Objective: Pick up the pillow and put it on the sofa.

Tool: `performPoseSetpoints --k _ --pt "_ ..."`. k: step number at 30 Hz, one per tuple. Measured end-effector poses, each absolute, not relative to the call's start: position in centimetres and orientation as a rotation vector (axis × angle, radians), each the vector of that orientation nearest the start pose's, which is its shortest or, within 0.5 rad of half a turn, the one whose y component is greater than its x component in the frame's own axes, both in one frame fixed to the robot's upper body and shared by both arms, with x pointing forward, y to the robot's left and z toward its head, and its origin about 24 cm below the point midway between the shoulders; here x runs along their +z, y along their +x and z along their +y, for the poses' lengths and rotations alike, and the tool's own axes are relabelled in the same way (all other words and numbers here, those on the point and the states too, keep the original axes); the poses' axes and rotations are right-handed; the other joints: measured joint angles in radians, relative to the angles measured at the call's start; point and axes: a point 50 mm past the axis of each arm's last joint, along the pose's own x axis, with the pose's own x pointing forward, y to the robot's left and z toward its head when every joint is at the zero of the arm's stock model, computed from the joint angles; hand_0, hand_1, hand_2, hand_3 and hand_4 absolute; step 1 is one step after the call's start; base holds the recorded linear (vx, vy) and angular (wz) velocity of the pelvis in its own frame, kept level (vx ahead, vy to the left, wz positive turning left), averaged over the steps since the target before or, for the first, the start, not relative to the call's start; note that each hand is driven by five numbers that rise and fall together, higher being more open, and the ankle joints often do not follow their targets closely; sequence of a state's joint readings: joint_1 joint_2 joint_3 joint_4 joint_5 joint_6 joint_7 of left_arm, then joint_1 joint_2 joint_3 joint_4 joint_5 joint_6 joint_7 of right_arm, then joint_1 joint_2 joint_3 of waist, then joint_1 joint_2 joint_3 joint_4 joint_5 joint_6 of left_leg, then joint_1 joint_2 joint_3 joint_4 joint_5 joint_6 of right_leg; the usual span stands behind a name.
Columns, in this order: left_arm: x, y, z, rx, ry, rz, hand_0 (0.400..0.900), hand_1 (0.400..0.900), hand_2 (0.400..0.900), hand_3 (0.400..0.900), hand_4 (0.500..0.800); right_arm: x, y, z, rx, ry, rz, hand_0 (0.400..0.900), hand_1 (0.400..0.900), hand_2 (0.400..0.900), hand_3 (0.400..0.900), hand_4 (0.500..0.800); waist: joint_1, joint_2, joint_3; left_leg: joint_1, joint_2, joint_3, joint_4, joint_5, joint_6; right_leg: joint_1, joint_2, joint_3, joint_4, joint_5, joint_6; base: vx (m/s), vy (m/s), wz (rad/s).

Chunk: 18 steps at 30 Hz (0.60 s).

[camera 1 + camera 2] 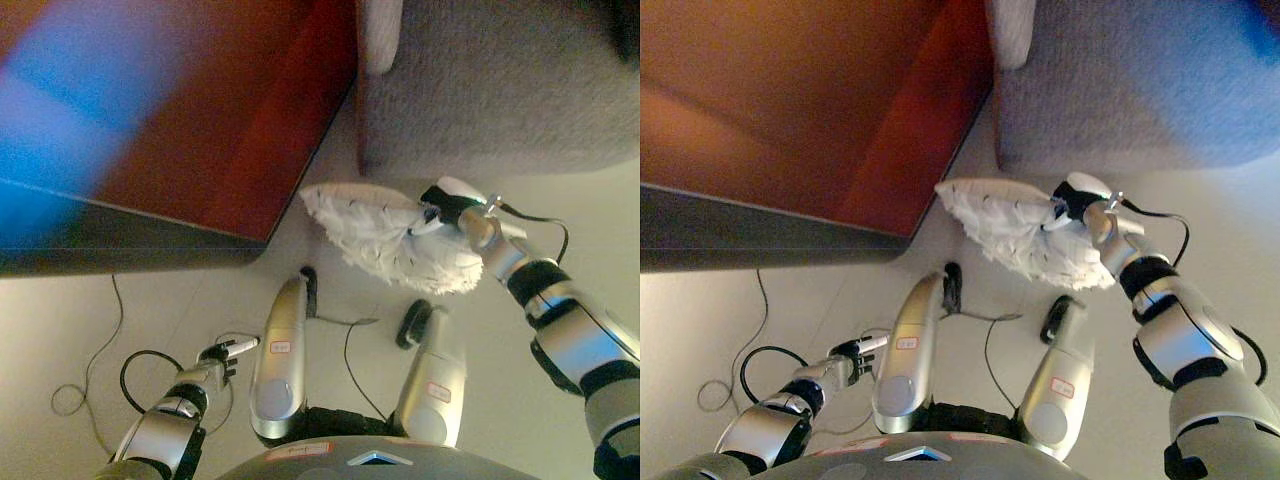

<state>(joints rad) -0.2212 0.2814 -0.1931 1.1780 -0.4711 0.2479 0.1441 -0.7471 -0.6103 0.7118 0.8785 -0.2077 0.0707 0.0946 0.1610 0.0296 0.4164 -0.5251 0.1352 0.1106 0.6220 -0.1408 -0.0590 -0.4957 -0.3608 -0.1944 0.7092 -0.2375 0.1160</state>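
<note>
A white fluffy pillow (385,235) hangs just above the floor in front of the grey sofa (500,90). My right hand (445,205) is shut on the pillow's right upper edge, its fingers curled into the fabric. The same pillow (1015,230) and right hand (1075,200) show in the right eye view. My left hand (225,355) hangs low at the lower left, away from the pillow, with its fingers stretched out and nothing in it. The sofa's base fills the upper right.
A dark red-brown table or cabinet (220,110) takes up the upper left, its edge close to the pillow's left end. A pale armrest end (380,35) shows at the sofa's left corner. A thin cable (85,390) loops on the pale floor at the lower left.
</note>
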Motion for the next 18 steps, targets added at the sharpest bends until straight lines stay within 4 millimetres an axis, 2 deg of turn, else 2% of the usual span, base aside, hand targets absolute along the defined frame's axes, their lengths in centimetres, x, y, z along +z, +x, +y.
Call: performPoseSetpoints --k 4,6,9,12,15,18 --pt "-14.0 15.6 23.9 0.343 0.006 1.238 0.9 0.9 0.9 0.9 0.8 5.1 34.7 -23.3 0.334 -1.173 0.371 0.4 0.4 0.4 0.4 0.5 -0.021 -0.036 -0.031 0.231 -0.003 0.014 -0.265 0.098 -0.012 0.237 0.047 -0.071 -0.272 0.096 0.004 0.25 -0.083 -0.07" --pt "-14.4 14.4 24.1 0.346 0.023 1.276 0.9 0.9 0.9 0.9 0.8 5.1 34.2 -23.5 0.348 -1.167 0.361 0.4 0.4 0.4 0.4 0.5 -0.025 -0.046 -0.096 0.307 -0.001 0.031 -0.376 0.131 -0.018 0.312 0.074 -0.083 -0.392 0.139 0.008 0.19 -0.061 -0.11" --pt "-14.6 13.5 24.4 0.357 0.028 1.306 0.9 0.9 0.9 0.9 0.8 5.4 33.6 -24.2 0.367 -1.191 0.367 0.4 0.4 0.4 0.4 0.5 -0.031 -0.047 -0.16 0.404 -0.002 0.046 -0.49 0.161 -0.023 0.425 0.107 -0.099 -0.539 0.194 0.013 0.14 -0.042 -0.09" --pt "-14.9 12.0 25.1 0.388 0.028 1.341 0.9 0.9 0.9 0.9 0.8 5.6 33.3 -23.8 0.416 -1.203 0.351 0.4 0.4 0.4 0.4 0.5 -0.054 -0.057 -0.222 0.468 -0.004 0.061 -0.559 0.173 -0.03 0.494 0.125 -0.109 -0.635 0.223 0.014 0.12 -0.038 -0.13" --pt "-15.1 10.8 25.4 0.405 0.032 1.375 0.9 0.9 0.9 0.9 0.8 5.7 33.0 -23.6 0.456 -1.208 0.351 0.4 0.4 0.4 0.4 0.5 -0.075 -0.066 -0.259 0.525 -0.004 0.068 -0.625 0.19 -0.039 0.549 0.14 -0.117 -0.702 0.242 0.016 0.1 -0.031 -0.15" --pt "-15.3 9.7 25.6 0.418 0.014 1.4 0.9 0.9 0.9 0.9 0.8 6.3 32.9 -23.3 0.497 -1.216 0.33 0.4 0.4 0.4 0.4 0.5 -0.077 -0.069 -0.274 0.579 0.0 0.088 -0.678 0.203 -0.049 0.595 0.159 -0.115 -0.758 0.259 0.016 0.1 -0.029 -0.08"
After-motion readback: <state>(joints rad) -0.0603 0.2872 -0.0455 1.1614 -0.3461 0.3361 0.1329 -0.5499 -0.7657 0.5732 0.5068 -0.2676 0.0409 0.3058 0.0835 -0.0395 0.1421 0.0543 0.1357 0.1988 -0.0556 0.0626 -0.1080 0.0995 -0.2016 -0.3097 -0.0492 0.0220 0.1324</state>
